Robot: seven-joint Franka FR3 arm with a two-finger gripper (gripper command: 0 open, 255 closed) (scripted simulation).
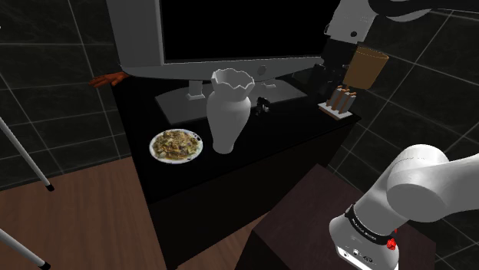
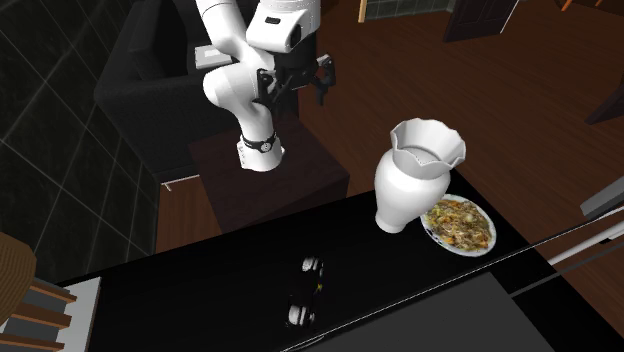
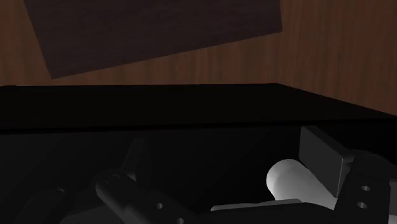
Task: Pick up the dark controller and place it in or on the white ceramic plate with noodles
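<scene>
Count, this moment: 1 black worktop (image 1: pixel 253 142) carrying 1 dark controller (image 2: pixel 305 292), 1 white plate of noodles (image 1: pixel 198 151), 1 white vase (image 1: pixel 230 111) with a wavy rim, 1 large screen (image 1: pixel 222 38), 1 small rack (image 1: pixel 339 102) of brown pieces, 1 brown cylinder (image 1: pixel 367 67); alongside, 1 white arm (image 1: pixel 430 184) on 1 stand (image 1: pixel 299 222)

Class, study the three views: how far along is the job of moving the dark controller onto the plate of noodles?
Nothing looks done: the dark controller lies on the black table, apart from the plate of noodles, with the white vase between them. In hand: the tool hangs open, away from the controller, holding nothing. Left: descend, grasp, lift, carry past the vase, set it on the plate.
</scene>
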